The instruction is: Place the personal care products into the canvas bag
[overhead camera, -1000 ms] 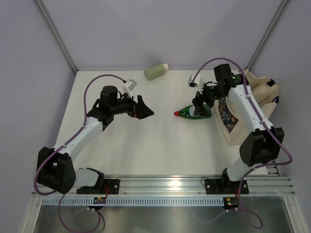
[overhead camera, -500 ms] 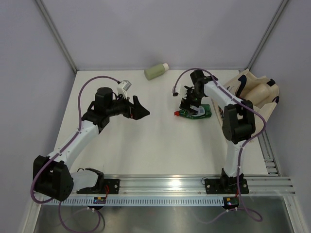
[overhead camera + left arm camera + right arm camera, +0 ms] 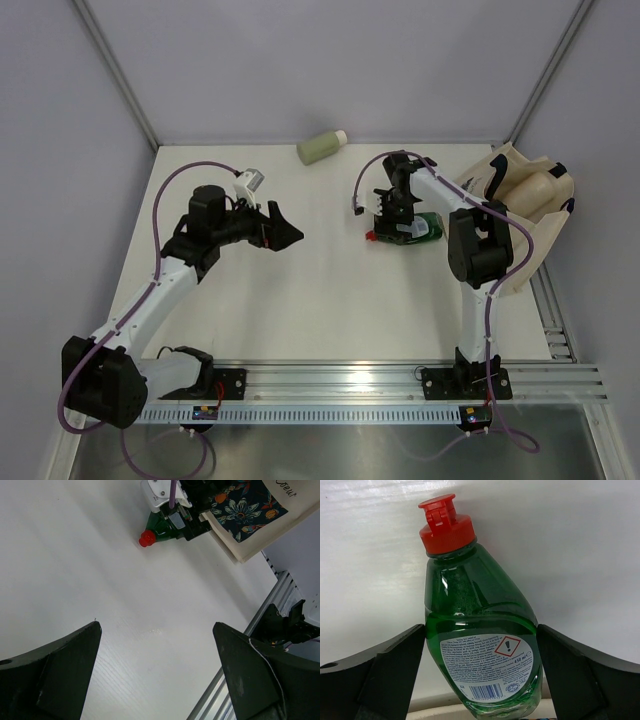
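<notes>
A green bottle (image 3: pixel 412 229) with a red cap (image 3: pixel 370 237) lies on the white table just left of the canvas bag (image 3: pixel 530 195). My right gripper (image 3: pixel 398 220) is open and straddles the bottle's body, a finger close against each side. In the right wrist view the green bottle (image 3: pixel 480 640) fills the gap, cap pointing away. A pale sage-green bottle (image 3: pixel 321 147) lies at the back wall. My left gripper (image 3: pixel 285 228) is open and empty over the middle left of the table. The left wrist view shows the green bottle's cap (image 3: pixel 146 538) and the bag's printed panel (image 3: pixel 245 505). No other bottles are in view.
The bag stands at the right edge, next to the frame post and rail (image 3: pixel 555 330). Grey walls close the back and sides. The aluminium rail (image 3: pixel 350 385) with both arm bases runs along the front edge.
My right arm has swung left from in front of the bag and come down over the green bottle. My left arm has drawn back a little to the left, still open.
</notes>
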You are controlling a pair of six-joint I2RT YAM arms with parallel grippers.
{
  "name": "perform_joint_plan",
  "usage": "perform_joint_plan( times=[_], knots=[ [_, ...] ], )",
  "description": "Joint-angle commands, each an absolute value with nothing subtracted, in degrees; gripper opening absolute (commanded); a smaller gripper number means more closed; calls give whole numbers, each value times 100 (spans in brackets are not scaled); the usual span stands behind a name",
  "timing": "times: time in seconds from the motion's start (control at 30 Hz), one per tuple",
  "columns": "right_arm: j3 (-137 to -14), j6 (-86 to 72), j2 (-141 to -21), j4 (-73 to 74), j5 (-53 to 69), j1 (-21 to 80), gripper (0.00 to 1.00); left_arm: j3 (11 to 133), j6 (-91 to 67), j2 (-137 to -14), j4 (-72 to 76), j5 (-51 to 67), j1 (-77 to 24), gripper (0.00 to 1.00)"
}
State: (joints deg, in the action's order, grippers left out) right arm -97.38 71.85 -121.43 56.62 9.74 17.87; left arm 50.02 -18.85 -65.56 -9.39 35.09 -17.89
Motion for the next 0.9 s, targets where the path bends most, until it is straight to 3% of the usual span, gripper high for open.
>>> perform_joint_plan(
  times=[0.0, 0.3, 0.63, 0.87],
  knots=[
    [-9554, 7418, -12261, 6134, 554, 1784, 100, 4974, -1828, -6442, -773, 3445, -1758, 99],
    [-10037, 6785, -11506, 6311, 1783, 1775, 99, 5106, -1846, -6574, -730, 3516, -1758, 99],
    [-9555, 8250, -11153, 6434, 1451, 1310, 99, 4992, -1863, -6513, -668, 3507, -1758, 99],
    [-9351, 8939, -11610, 6302, 1310, 1055, 100, 4948, -1986, -6592, -475, 3577, -1758, 99]
  ],
)
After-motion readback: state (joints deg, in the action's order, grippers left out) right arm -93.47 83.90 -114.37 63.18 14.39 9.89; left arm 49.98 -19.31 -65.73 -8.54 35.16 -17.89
